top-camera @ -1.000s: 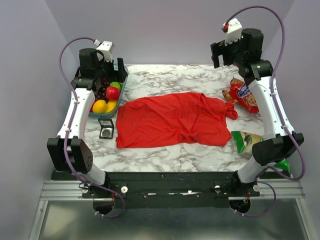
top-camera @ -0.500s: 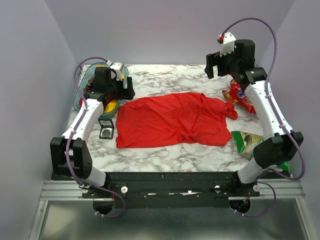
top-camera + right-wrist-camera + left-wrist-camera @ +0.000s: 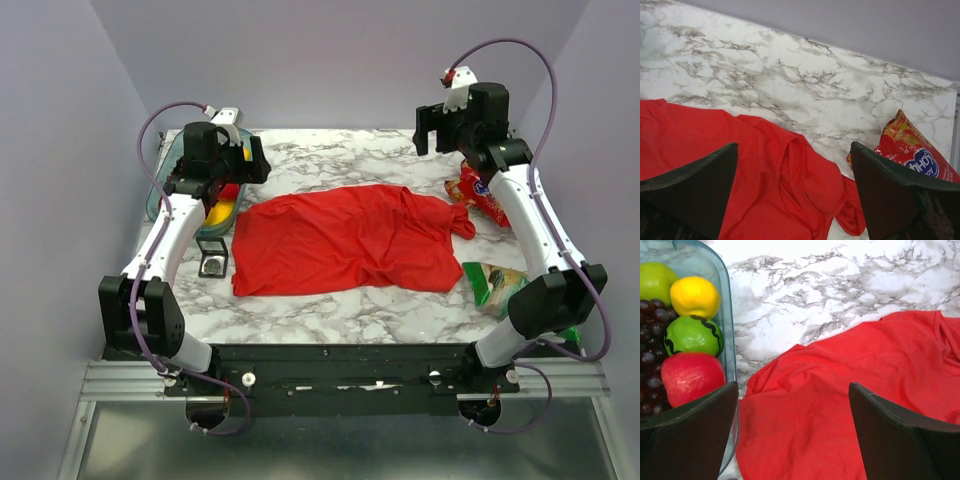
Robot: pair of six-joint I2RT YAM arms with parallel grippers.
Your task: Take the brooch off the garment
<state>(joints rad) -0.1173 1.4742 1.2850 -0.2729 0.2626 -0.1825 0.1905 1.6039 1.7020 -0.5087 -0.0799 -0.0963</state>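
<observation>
Shirt: one, red, lying rumpled across the middle of the table.
Brooch: not visible in any view; probably lost in a fold or too small to make out.
Left pincer: spread wide and empty, above the shirt's far left part, beside the one fruit tub.
Right pincer: spread wide and empty, above the shirt's far right part.
Doing it well: find the pin first, then hold the cloth down close beside it and pinch only the pin.
Snack bags: two by the right edge, red and green.
Black frame: one, near the left edge.
</observation>
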